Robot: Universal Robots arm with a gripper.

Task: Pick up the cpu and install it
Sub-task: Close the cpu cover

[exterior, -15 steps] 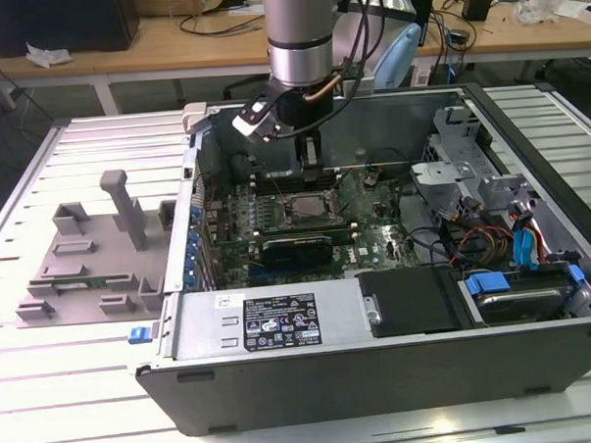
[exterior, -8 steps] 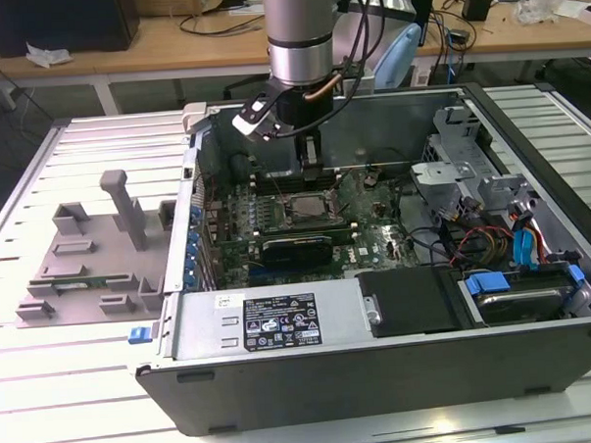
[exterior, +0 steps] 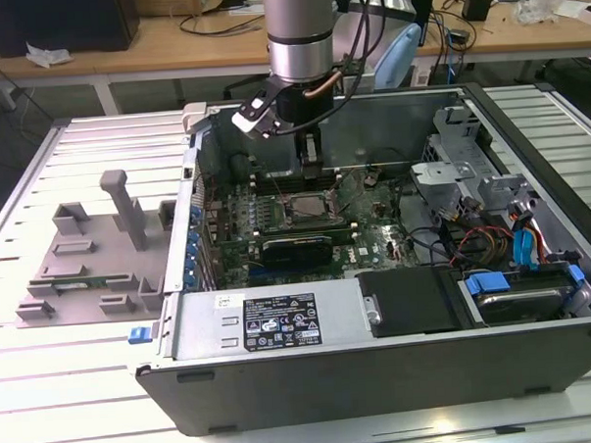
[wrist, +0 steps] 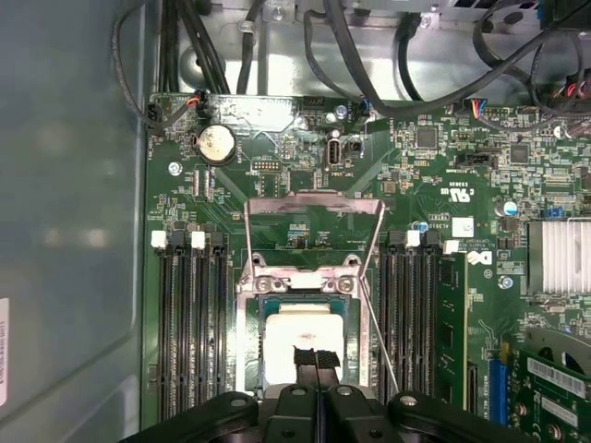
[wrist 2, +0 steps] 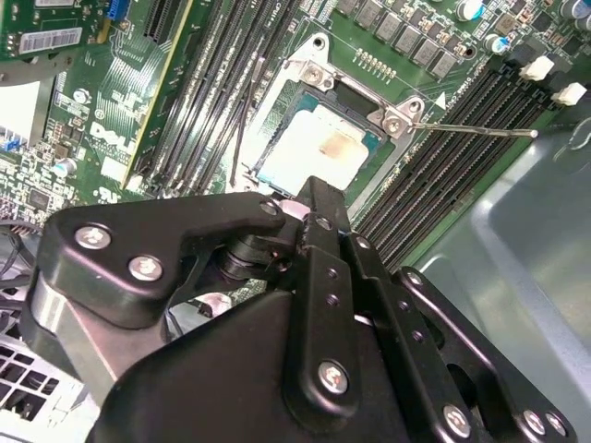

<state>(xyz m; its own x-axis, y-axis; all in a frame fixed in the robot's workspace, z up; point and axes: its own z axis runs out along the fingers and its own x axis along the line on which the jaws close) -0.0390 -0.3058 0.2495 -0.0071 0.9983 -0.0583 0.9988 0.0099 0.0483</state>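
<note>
The cpu [wrist: 295,337] is seen lying flat in the open socket [wrist: 300,280], near the middle of the green board [wrist: 443,175]. The gripper [wrist: 317,358] is held right above it, fingers squeezed together, holding nothing.

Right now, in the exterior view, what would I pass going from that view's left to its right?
Grey fixture plate → gripper → black box → blue-handled drive.
</note>
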